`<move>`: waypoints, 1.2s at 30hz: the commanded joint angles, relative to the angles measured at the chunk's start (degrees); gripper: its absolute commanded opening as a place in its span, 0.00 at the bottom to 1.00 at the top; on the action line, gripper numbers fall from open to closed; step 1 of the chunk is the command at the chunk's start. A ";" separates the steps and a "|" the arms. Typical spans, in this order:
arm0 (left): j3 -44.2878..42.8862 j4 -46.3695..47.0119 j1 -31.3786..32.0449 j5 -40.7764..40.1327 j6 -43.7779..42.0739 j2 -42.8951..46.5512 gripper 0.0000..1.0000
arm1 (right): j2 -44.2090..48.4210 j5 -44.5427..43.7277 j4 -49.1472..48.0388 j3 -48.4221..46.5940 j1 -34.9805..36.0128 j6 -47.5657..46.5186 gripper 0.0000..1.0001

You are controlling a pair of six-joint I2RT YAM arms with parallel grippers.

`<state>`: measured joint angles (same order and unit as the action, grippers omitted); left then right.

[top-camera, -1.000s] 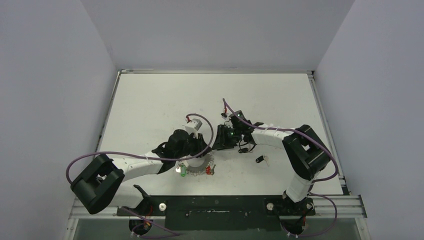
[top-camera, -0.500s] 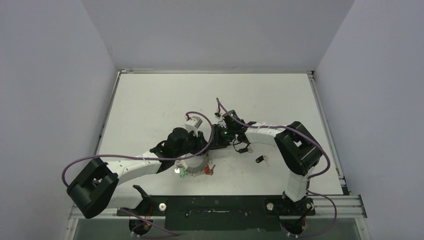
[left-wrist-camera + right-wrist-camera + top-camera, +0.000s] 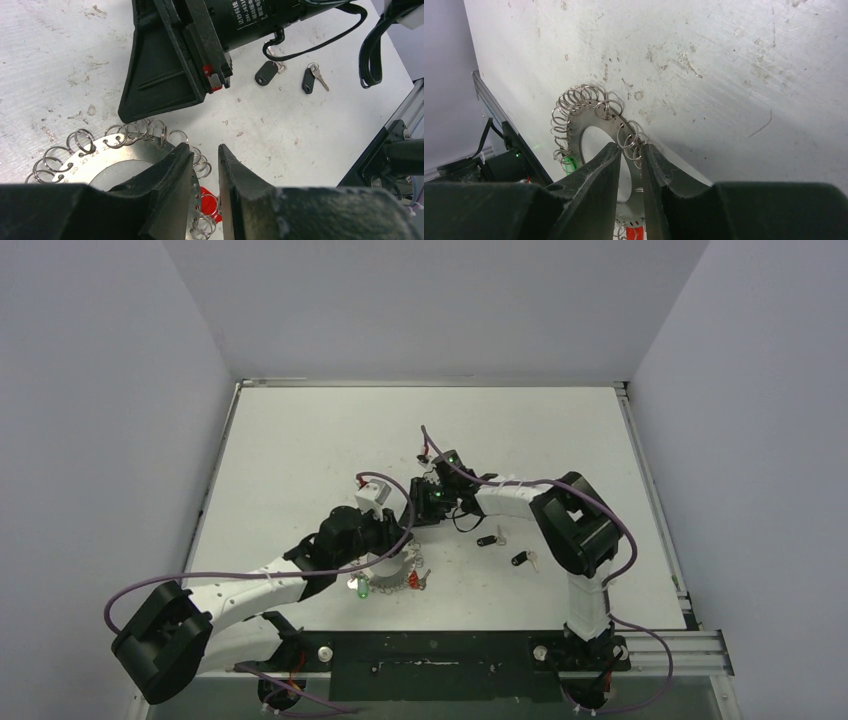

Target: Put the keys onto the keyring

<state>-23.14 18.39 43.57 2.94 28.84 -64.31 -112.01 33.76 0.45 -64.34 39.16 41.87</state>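
Top external view: keyring (image 3: pixel 395 576) lies low centre on the table (image 3: pixel 300 440), green tag (image 3: pixel 362 586) at its lower left; both keys (image 3: pixel 487 540) lie loose to its right, well apart from it. Over the ring's edge the left claw (image 3: pixel 206 155) stands narrowly parted, gripping nothing. At the ring's upper edge the right claw (image 3: pixel 631 150) straddles a wire loop (image 3: pixel 630 135), its gap narrow; whether it grips cannot be told
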 commanded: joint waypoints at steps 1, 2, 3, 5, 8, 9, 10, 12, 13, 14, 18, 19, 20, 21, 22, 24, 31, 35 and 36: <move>-0.38 1.32 0.42 -0.05 -0.91 1.10 0.25 | -0.46 0.81 -1.13 -1.88 -0.91 -0.65 0.24; -0.81 0.77 0.41 0.30 -0.84 0.74 0.25 | 0.26 0.74 -1.15 -1.33 -1.66 -0.78 0.24; -1.30 0.25 0.47 0.45 -0.62 0.18 0.25 | 1.01 0.71 -0.96 -0.84 -2.50 -1.10 0.24; -2.72 -0.92 0.85 0.86 -0.57 -1.53 0.25 | 2.75 0.61 0.80 -0.22 -4.09 -2.41 0.25; -5.69 -3.15 2.16 1.09 -1.39 -5.41 0.25 | 5.07 0.40 4.67 0.42 -6.10 -4.92 0.26; -7.09 -4.29 2.71 0.71 -1.62 -6.78 0.25 | 5.92 0.37 5.40 0.89 -6.70 -5.42 0.26; -8.56 -5.95 3.17 -0.11 -1.85 -8.38 0.25 | 7.02 0.35 5.98 1.45 -7.22 -5.85 0.26; -12.12 -10.02 4.46 -2.28 -2.09 -11.40 0.26 | 8.46 0.22 7.14 3.04 -8.38 -6.68 0.27; -13.76 -12.14 5.10 -3.88 -2.32 -12.89 0.27 | 9.20 0.05 7.63 3.82 -8.72 -7.03 0.28; -15.63 -14.12 5.93 -5.60 -2.53 -14.78 0.27 | 10.00 -0.17 8.05 4.58 -9.15 -7.46 0.28; -22.77 -24.41 9.83 -14.16 -3.26 -19.57 0.28 | 12.77 -0.91 9.65 7.64 -10.58 -8.68 0.30; -24.15 -26.46 10.86 -16.62 -3.15 -20.57 0.28 | 13.34 -1.01 9.97 8.27 -10.93 -8.90 0.30; -25.29 -27.99 11.66 -18.65 -3.02 -21.50 0.28 | 13.81 -1.10 10.37 8.77 -11.22 -9.25 0.30; -26.20 -29.32 12.36 -20.13 -3.08 -22.34 0.28 | 14.20 -1.19 10.76 9.13 -11.45 -9.59 0.31; -27.01 -30.40 13.00 -21.26 -3.31 -23.07 0.28 | 14.59 -1.38 11.06 9.40 -11.61 -9.94 0.31; -28.57 -32.80 13.81 -23.14 -3.42 -24.22 0.28 | 15.31 -0.94 10.92 9.89 -11.67 -11.03 0.31; -26.38 -33.08 13.96 -23.86 -3.17 -20.57 0.28 | 18.90 -1.87 11.49 8.55 -10.65 -21.70 0.42; -21.59 -29.61 12.63 -21.04 -2.44 -15.71 0.28 | 25.38 -4.98 5.73 10.63 -8.67 -28.50 0.43; -20.35 -28.62 11.80 -19.88 -1.82 -14.39 0.28 | 26.94 -5.27 3.85 11.47 -7.74 -31.18 0.44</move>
<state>-46.81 -13.67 57.23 -18.79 26.30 -84.86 -93.06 31.38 12.40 -54.19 28.93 20.95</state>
